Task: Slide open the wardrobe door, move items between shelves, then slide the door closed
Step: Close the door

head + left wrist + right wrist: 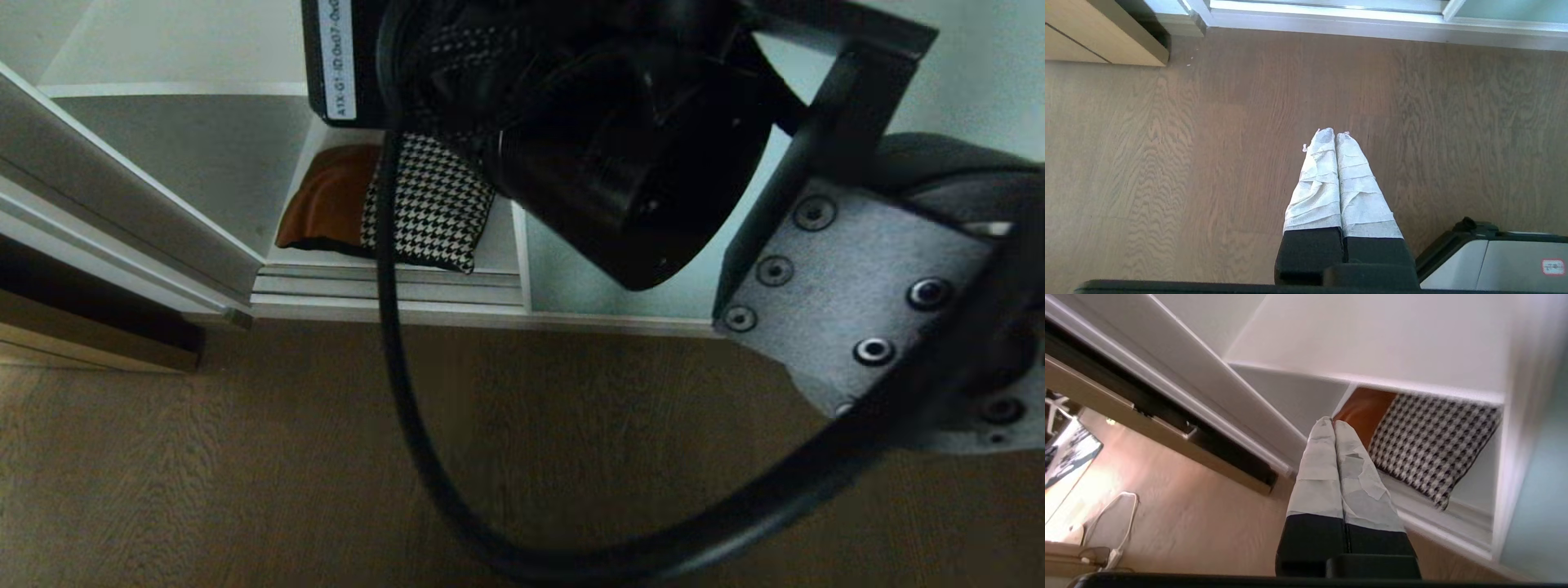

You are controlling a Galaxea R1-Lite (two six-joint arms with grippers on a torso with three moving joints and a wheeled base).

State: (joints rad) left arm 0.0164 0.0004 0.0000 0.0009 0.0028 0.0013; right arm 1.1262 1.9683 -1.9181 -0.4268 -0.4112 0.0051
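Floor (245,457): brown wood-grain boards, matte, running up to the wardrobe's white sill.

Wardrobe interior: smooth white panels. The lowest of the shelves (490,253) is a flat white board just above the stepped sliding track (384,286). A second white board (171,88) spans the compartment higher up.

Sliding wardrobe door (980,73): frosted pale aqua glass in a slim pale frame, standing on the right side of the opening; the left part of the wardrobe is uncovered.

Left of the opening: a light wooden door standing open.

Right arm (882,302): black housing and grey bolted plate, close to the head camera, with a black cable (392,367) looping before it.

Cushion (1425,445): rectangular, soft; one part tan-brown and leather-like, the other black-and-white houndstooth weave. It lies on the lowest shelf against the left wall.

Right gripper (1334,421): fingers wrapped in pale tape, pressed together, empty, poised in front of the opening, apart from the cushion.

Left gripper (1334,132): same taped fingers, pressed together, empty, above bare floor.
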